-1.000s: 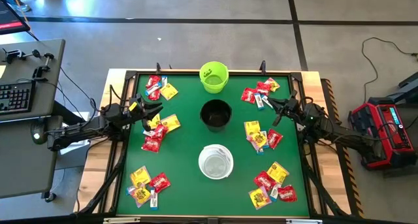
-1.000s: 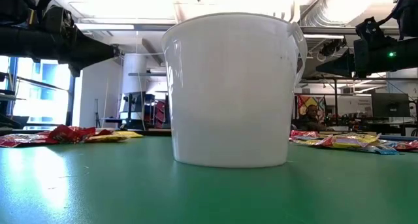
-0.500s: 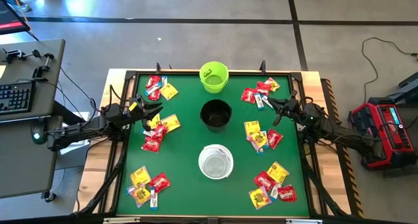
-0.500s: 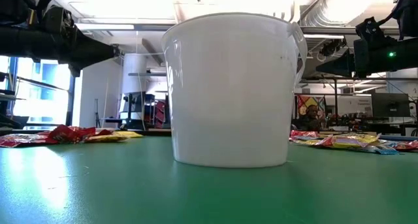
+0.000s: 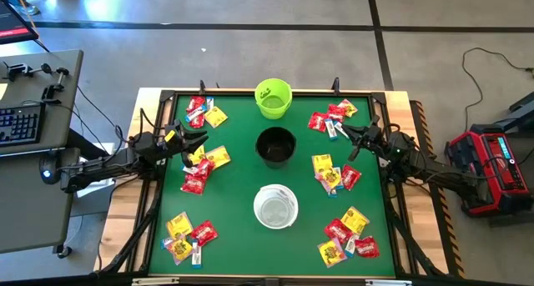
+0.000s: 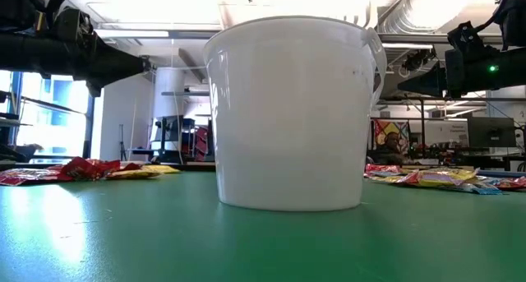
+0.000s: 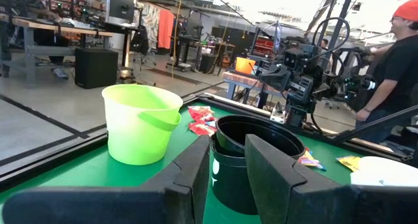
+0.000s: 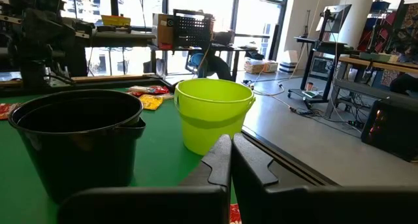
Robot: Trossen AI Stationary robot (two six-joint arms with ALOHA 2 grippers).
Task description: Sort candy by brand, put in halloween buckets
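Candy packets, small, flat and shiny in red, yellow and a few blue-and-white, lie in six loose heaps down both long sides of the green-topped bench (image 5: 234,194), three by each arm, such as the one nearest the left arm (image 5: 203,163) and the one nearest the right (image 5: 334,174). That split looks meant to give each arm its own share within reach. Down the middle stand the lime green plastic bucket (image 5: 273,97), the black round bucket (image 5: 275,146) and the white translucent bucket (image 5: 275,206), in a line where either arm can drop into any. The left hand (image 5: 198,142) hangs above its middle heap, fingers slightly apart and holding nothing. The right hand (image 5: 354,139) waits at its edge, fingers pressed together, empty. Sorting looks not yet begun.
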